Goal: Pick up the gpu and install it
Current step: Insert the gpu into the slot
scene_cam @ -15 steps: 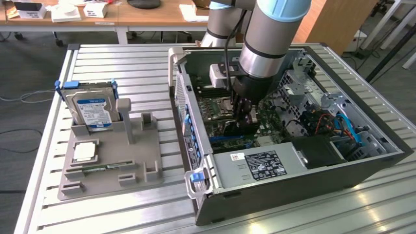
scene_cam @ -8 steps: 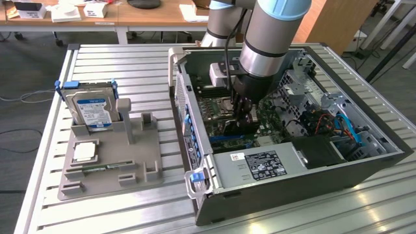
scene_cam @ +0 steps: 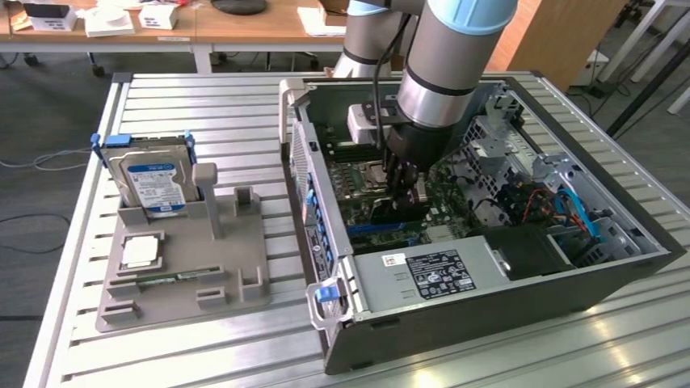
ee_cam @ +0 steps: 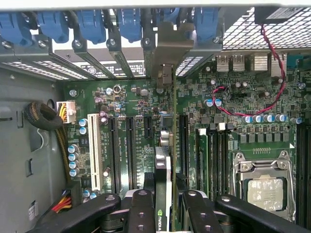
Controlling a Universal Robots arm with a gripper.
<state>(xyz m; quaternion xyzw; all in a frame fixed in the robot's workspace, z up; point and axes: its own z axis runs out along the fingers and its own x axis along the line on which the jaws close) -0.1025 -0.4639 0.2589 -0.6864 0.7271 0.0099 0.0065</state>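
Gripping the gpu (ee_cam: 163, 170) between fingers (ee_cam: 141, 211) clamped on its two faces. Holding it edge-on over the motherboard (ee_cam: 121, 97), alongside a long black slot (ee_cam: 183, 145), metal bracket (ee_cam: 165, 48) at the motherboard's rear edge.

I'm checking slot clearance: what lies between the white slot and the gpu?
In the wrist view, two long black slots and a shorter black one, all empty, lie on the motherboard between the white slot and the gpu.

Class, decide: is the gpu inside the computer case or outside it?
Inside: the gripper holds the gpu edge-on over the motherboard slots; seating unclear.
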